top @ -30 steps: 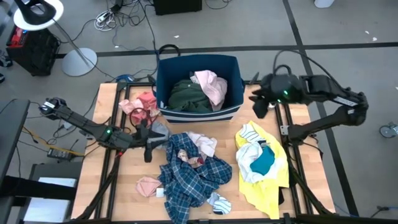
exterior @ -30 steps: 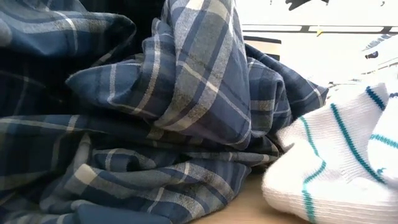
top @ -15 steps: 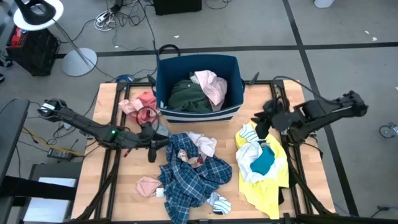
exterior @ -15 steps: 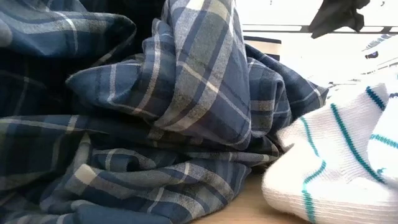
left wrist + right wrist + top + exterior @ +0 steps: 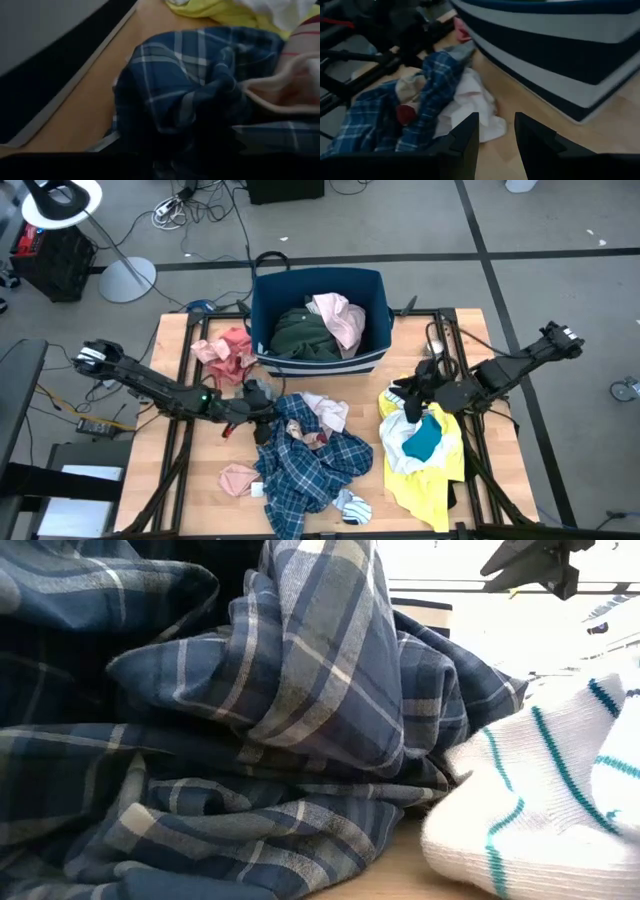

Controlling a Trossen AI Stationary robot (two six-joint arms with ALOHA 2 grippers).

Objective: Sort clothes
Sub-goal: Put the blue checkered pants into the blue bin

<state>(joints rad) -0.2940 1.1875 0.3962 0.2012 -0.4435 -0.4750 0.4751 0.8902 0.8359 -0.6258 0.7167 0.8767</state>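
High view: left pincer (image 5: pixel 258 406) at the edge of the blue plaid shirt (image 5: pixel 310 465) mid-table; right pincer (image 5: pixel 408 392) over the yellow shirt (image 5: pixel 440 470); dark green shirt (image 5: pixel 305 335) in the navy bin (image 5: pixel 268 300).
Low view: plaid folds beside a white striped piece (image 5: pixel 545 800).
Left wrist view: plaid close up (fingers hidden, grip unclear).
Right wrist view: fingers (image 5: pixel 466 137) narrowly apart, empty.

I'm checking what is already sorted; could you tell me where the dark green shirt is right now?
In the high view, the dark green shirt lies inside the navy blue plastic bin at the table's far edge, left of a pale pink garment.
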